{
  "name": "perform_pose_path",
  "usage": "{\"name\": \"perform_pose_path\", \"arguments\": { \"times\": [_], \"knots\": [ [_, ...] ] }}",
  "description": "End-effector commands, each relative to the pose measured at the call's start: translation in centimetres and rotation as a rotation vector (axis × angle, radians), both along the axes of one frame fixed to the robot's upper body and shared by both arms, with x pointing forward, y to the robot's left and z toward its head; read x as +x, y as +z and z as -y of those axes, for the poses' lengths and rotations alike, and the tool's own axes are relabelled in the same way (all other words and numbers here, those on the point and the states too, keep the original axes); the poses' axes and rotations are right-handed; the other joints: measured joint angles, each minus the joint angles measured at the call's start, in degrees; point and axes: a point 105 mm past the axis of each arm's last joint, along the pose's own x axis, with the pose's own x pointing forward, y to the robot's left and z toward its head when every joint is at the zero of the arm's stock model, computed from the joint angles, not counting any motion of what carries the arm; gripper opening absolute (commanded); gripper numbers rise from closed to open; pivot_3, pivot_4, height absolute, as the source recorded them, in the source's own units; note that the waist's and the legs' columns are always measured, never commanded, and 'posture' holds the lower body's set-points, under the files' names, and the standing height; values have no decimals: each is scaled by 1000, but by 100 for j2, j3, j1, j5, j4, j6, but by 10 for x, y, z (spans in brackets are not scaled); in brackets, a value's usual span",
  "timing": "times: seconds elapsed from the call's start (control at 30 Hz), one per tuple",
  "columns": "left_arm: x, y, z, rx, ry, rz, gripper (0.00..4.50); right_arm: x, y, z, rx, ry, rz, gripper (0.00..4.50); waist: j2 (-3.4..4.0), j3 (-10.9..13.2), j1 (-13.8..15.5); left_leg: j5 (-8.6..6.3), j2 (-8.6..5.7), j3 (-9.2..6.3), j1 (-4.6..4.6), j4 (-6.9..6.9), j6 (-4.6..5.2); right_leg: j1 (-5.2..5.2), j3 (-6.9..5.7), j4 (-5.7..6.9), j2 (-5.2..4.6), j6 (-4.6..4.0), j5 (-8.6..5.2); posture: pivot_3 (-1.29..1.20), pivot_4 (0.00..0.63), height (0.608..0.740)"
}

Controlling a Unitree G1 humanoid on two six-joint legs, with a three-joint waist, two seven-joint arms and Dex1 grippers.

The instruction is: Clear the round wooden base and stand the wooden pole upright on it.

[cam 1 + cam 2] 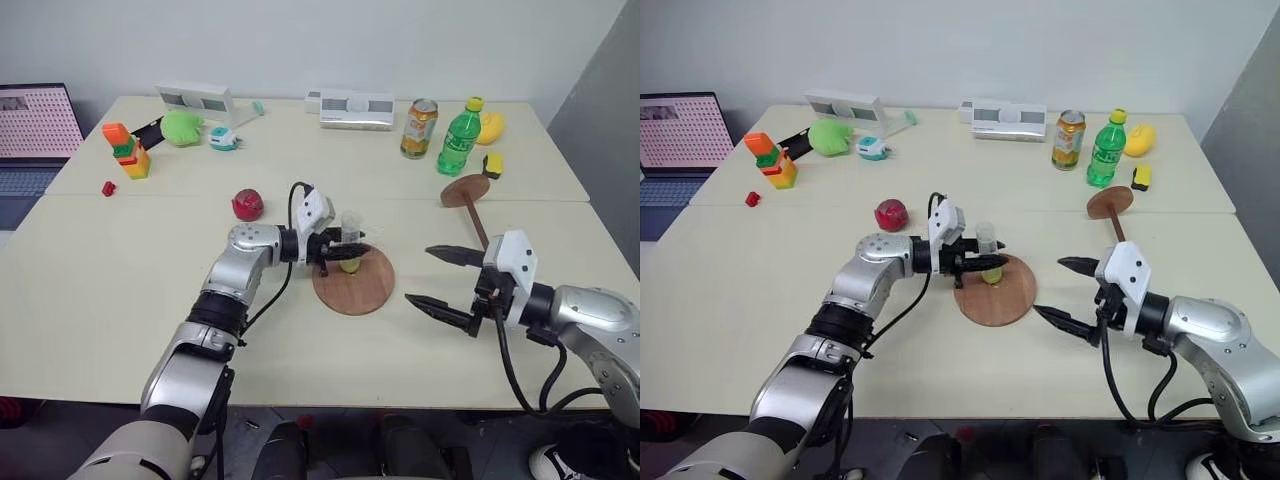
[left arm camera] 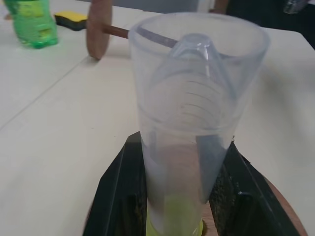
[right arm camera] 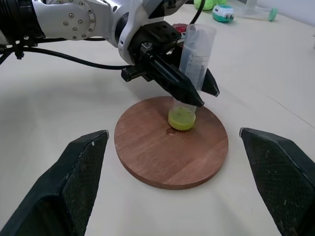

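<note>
The round wooden base (image 1: 356,287) lies flat in the middle of the table. A short clear plastic tube (image 1: 350,232) with a yellow bottom stands upright at its centre. My left gripper (image 1: 347,251) reaches in from the left and is shut on the tube's lower half; the grip shows close up on the tube (image 2: 197,98) in the left wrist view. The wooden pole (image 1: 477,218) lies on the table to the right behind the base, its end disc (image 1: 465,190) pointing away. My right gripper (image 1: 418,274) hovers open just right of the base, holding nothing.
A red fruit (image 1: 247,204) sits left behind the base. A green bottle (image 1: 459,138), a can (image 1: 418,127) and a yellow-black block (image 1: 492,164) stand at the back right. Coloured blocks (image 1: 128,150) and a laptop (image 1: 35,130) are at the far left.
</note>
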Motion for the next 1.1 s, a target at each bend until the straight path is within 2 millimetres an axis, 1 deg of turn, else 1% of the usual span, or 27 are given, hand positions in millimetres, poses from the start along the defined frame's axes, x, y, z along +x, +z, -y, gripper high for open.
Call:
{"name": "perform_pose_path", "arguments": {
  "times": [0.03,0.13,0.17,0.27,0.33,0.43,0.53,0.6,0.63,0.67,0.7,0.73,0.83,0.97,1.0,1.1],
  "knots": [
    [38,34,-24,-70,277,81,1209,-1,10,-5,18,8,49,4500,-1,1,6,0,0,0,0,1,0,0,-1,0,0,0,0,0,150,740],
    [63,41,-43,-95,487,79,1209,0,10,-6,24,6,53,4500,-3,0,8,0,-3,-3,-2,4,0,0,-4,1,-1,1,0,0,150,740],
    [71,41,-51,-96,563,74,1209,1,10,-7,25,6,54,4500,-3,0,6,0,-3,-3,-3,4,1,0,-4,0,-2,1,0,0,150,740],
    [86,37,-68,-102,729,33,1209,2,11,-8,30,2,60,4500,-3,0,0,0,-5,1,-3,0,0,-1,-2,-1,-4,2,0,0,150,740],
    [90,33,-70,-100,776,5,1209,2,12,-8,33,-2,65,4500,-4,1,7,8,-6,-2,-6,1,-14,-4,-5,0,-4,2,0,0,150,740],
    [92,29,-68,-103,794,-16,1209,2,13,-8,35,-5,68,4500,-5,1,5,8,-8,-5,-12,5,-14,-6,-8,1,-6,2,0,0,150,740],
    [94,23,-72,-87,837,-39,1209,2,14,-9,37,-9,71,4500,-5,1,5,11,-8,-4,-15,4,-19,-8,-8,-1,-6,2,0,0,150,740],
    [93,18,-72,-94,835,-69,1911,3,14,-9,38,-12,73,4500,-5,1,-7,11,-8,-4,-13,4,-20,-8,-8,0,-6,2,0,0,150,740],
    [93,17,-71,-94,833,-71,2038,3,14,-9,39,-14,74,4500,-5,1,-11,11,-8,-4,-12,3,-20,-8,-7,1,-6,2,0,0,150,740],
    [93,16,-71,-91,831,-70,2363,3,14,-8,40,-14,74,4500,-5,1,-13,11,-8,-4,-12,3,-20,-8,-7,2,-6,2,0,0,150,740],
    [93,15,-70,-90,824,-73,2536,3,14,-8,40,-15,74,4500,-5,1,-13,11,-8,-3,-11,3,-20,-8,-7,3,-6,2,0,0,150,740],
    [92,14,-70,-89,819,-74,2822,3,14,-8,40,-15,74,4500,-5,1,-11,12,-8,-4,-12,4,-21,-9,-7,3,-6,2,0,0,150,740],
    [92,12,-73,-74,823,-73,3499,4,14,-9,41,-15,76,4500,-5,1,-10,12,-8,-4,-13,4,-21,-9,-7,2,-6,2,0,0,150,740],
    [91,11,-78,-64,827,-69,4281,4,14,-9,43,-14,77,4500,-5,1,-11,12,-8,-3,-13,4,-21,-9,-7,3,-6,2,0,0,150,740],
    [91,11,-79,-61,826,-67,4472,4,14,-9,44,-13,77,4500,-5,1,-12,12,-8,-3,-13,4,-21,-9,-7,3,-6,2,0,0,150,740],
    [90,8,-81,-32,817,-59,4472,4,14,-10,45,-12,77,4500,-5,1,-12,12,-8,-3,-13,4,-21,-9,-6,3,-6,2,0,0,150,740]
  ]
}}
